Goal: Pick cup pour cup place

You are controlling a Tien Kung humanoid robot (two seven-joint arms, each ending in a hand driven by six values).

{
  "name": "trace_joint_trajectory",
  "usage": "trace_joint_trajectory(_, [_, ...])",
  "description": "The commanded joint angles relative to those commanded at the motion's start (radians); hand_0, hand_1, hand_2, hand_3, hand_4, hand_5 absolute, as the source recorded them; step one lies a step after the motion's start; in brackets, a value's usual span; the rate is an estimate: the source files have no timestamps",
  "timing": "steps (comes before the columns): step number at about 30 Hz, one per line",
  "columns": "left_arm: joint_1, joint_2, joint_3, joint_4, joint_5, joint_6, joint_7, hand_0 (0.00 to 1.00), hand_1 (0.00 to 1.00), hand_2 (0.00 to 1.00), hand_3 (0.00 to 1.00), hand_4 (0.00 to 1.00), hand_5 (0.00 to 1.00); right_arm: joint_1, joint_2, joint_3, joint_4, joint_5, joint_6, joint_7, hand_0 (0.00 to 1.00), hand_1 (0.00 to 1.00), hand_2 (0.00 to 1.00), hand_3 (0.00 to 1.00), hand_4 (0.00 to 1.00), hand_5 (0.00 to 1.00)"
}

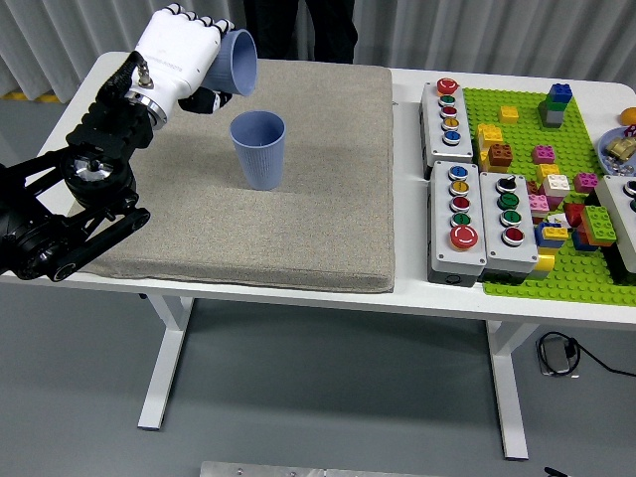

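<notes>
While the left hand point(179, 55) grips a blue cup point(237, 62) tipped on its side, mouth facing right and a little down, a second blue cup point(258, 149) stands upright on the grey mat point(328, 199), below and to the right of the held one and clearly apart from it. The white fingers are wrapped round the held cup's body, so the grasp looks firm. Judging from the gap between the two cups, the pouring step seems over or nearly so, and the placing step is next: that would call for turning the held cup back upright and setting it down on a bare part of the mat, clear of the standing cup (a knock from the side could tip it). Whether anything is inside either cup cannot be made out. The hand hides most of the held cup's base, and the right hand is not in view at all. At the far edge only the dark legs of a person point(298, 25) show, cut off by the top border.
</notes>
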Motion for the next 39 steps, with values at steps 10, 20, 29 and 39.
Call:
trace_joint_trajectory(10, [0.059,-0.032,-0.09,0.035,0.0,0.079,0.001,0.626,0.632,0.717,0.72,0.444,0.002,-0.006,0.004,0.002,0.0,-0.015,0.001,-0.002,0.659,0.653,0.671,0.644,0.444,0.119])
trace_joint_trajectory(20, [0.11,-0.075,-0.179,0.106,-0.028,0.17,-0.024,0.618,0.628,0.716,0.72,0.445,0.002,-0.002,0.005,0.005,0.0,-0.014,0.001,-0.001,0.659,0.653,0.671,0.644,0.443,0.12])
trace_joint_trajectory(29, [0.158,-0.129,-0.272,0.168,-0.296,0.275,-0.144,0.622,0.628,0.709,0.72,0.461,0.002,0.003,0.005,0.007,0.0,-0.016,0.001,-0.001,0.658,0.654,0.672,0.645,0.444,0.115])
trace_joint_trajectory(39, [0.218,-0.182,-0.342,0.194,-0.703,0.293,-0.352,0.625,0.624,0.704,0.719,0.472,0.002,0.004,0.006,0.009,0.0,-0.021,0.002,-0.001,0.658,0.654,0.672,0.645,0.444,0.118])
